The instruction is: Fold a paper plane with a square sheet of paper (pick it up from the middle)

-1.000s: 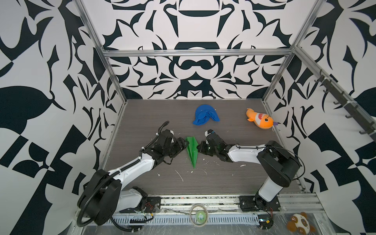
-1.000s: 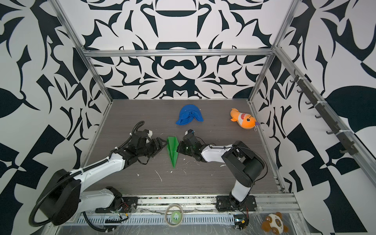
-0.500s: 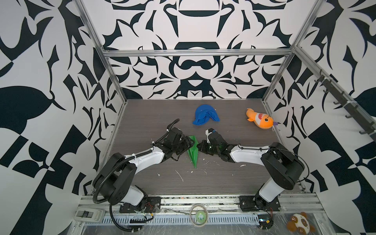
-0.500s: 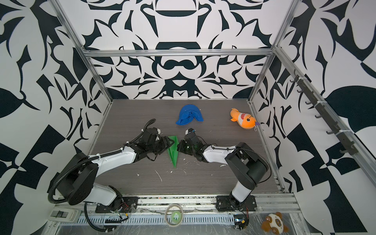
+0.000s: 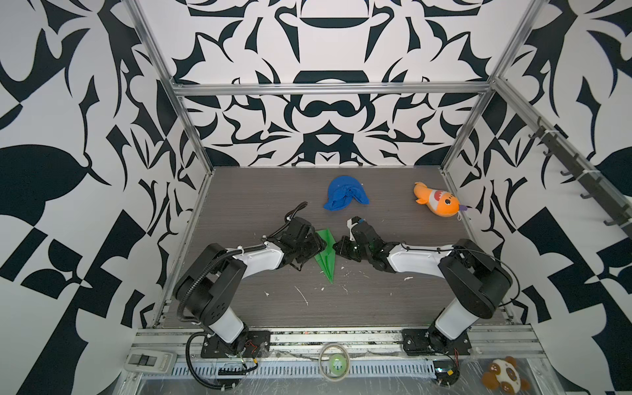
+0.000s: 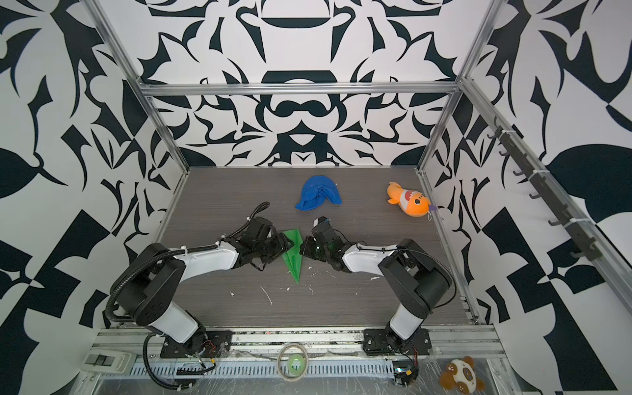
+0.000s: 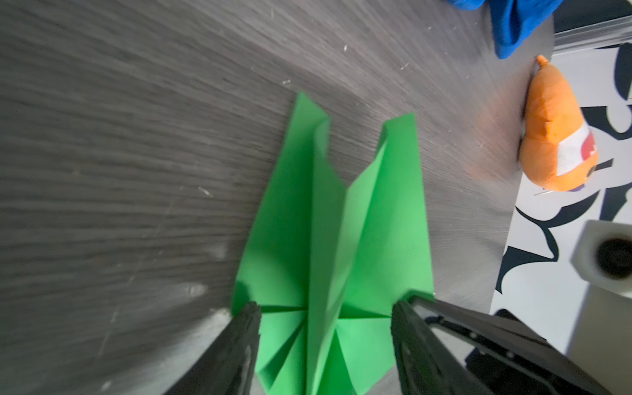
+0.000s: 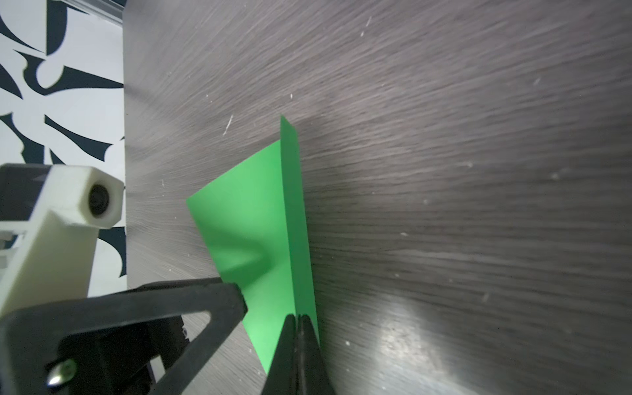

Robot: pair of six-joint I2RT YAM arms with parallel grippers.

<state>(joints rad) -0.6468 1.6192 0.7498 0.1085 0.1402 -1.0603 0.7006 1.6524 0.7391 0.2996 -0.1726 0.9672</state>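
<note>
While the right pincer [image 8: 297,319] is clamped on an upright fold of the paper plane [image 5: 326,254], which lies mid-bench [image 5: 376,301] with its nose toward the arms' bases, the left pincer [image 7: 326,307] stands with jaws apart, straddling the plane's body.

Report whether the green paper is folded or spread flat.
Folded. The paper plane shows straight creases and a raised centre ridge; in both top views it is a narrow pointed dart.
</note>
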